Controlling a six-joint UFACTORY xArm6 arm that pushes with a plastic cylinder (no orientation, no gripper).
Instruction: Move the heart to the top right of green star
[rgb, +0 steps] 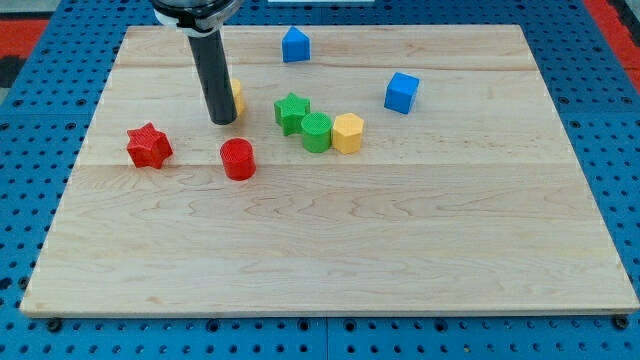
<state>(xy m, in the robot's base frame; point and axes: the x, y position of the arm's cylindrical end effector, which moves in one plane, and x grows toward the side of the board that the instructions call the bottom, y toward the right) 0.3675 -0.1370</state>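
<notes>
Yellow heart (237, 96), mostly hidden behind the rod, lies left of the green star (291, 110); my tip (223, 121) touches its left side. No hand exists to clench. The move up-right remains undone.

No text, label, brand, number or sign can be read anywhere in the view: the board (330, 250) shows only bare wood grain, the blocks carry plain colour, and the rod is plain dark
</notes>
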